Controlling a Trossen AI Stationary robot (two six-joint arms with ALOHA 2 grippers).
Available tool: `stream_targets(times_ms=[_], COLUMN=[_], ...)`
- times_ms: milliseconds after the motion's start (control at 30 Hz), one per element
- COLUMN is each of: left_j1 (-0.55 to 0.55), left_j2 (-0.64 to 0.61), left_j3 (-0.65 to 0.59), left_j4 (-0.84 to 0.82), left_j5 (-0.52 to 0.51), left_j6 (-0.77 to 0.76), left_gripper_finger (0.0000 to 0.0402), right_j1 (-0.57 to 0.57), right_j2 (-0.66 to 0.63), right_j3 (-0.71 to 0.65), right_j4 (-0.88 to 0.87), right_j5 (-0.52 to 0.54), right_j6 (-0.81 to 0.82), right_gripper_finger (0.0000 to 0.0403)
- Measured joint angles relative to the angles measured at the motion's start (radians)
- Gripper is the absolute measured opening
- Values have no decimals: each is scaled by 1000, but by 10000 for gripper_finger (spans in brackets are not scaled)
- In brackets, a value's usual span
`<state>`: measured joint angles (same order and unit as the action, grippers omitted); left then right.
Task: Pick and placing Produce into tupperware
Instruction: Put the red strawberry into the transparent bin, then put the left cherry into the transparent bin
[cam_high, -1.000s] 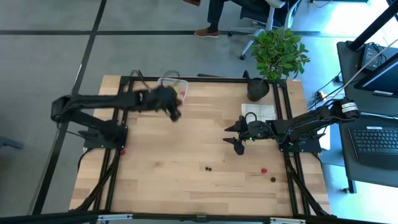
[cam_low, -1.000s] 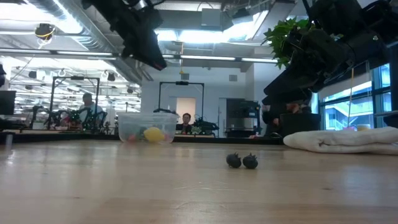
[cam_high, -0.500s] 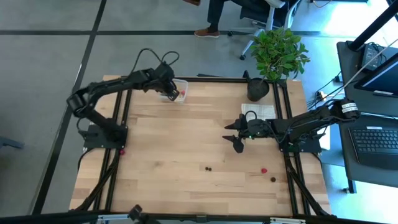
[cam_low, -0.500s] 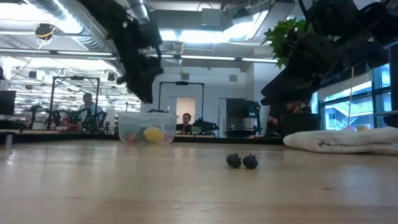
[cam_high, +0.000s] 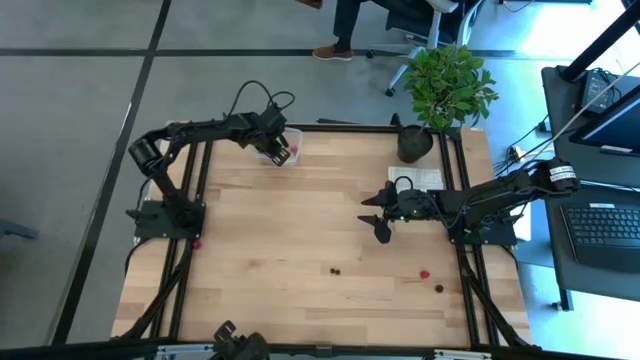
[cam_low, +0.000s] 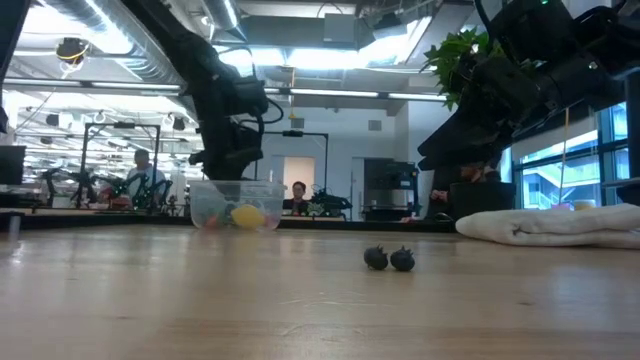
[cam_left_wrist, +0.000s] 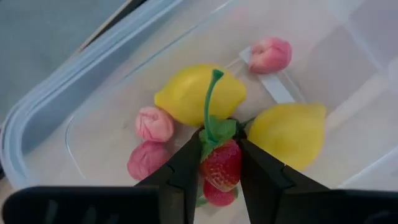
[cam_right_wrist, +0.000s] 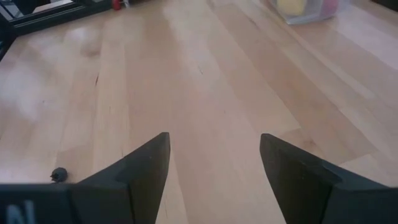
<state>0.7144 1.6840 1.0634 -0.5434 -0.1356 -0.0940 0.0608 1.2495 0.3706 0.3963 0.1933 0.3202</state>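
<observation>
While poised over the tupperware (cam_high: 281, 147) at the table's (cam_high: 300, 250) far edge: left gripper (cam_left_wrist: 217, 171), fingers narrowed on a red strawberry (cam_left_wrist: 220, 164) with a green stem, held above the tub's contents. Inside the tub: two yellow lemons (cam_left_wrist: 199, 93), three pink berries (cam_left_wrist: 153, 123) and another red piece just beneath the held strawberry. At mid-table, right of centre: right gripper (cam_high: 379, 220), fingers spread wide, holding nothing, hovering above bare wood. On the near half of the table: two dark berries (cam_low: 389, 259) side by side, a red berry (cam_high: 424, 273) and one more dark berry (cam_high: 439, 288) toward the right. Beside the right arm: white cloth (cam_low: 545, 224).
</observation>
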Motion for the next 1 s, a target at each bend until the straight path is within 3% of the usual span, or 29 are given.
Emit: stream_targets(times_ms=[367, 700, 800, 1000], left_j1=[-1, -35, -85, -225], left_j2=[-2, -85, -165, -337], left_j3=[0, 159, 190, 192], left_j4=[8, -132, -131, -232], left_j5=[0, 9, 69, 319], left_j6=[0, 65, 149, 289], left_gripper_finger=[167, 182, 177, 171], right_j1=[0, 0, 0, 0], right_j2=[0, 0, 0, 0], right_j3=[0, 0, 0, 0], right_j4=[-3, -4, -6, -19], right_j5=[0, 0, -1, -1], right_j6=[0, 1, 1, 1], right_gripper_finger=[252, 252, 252, 252])
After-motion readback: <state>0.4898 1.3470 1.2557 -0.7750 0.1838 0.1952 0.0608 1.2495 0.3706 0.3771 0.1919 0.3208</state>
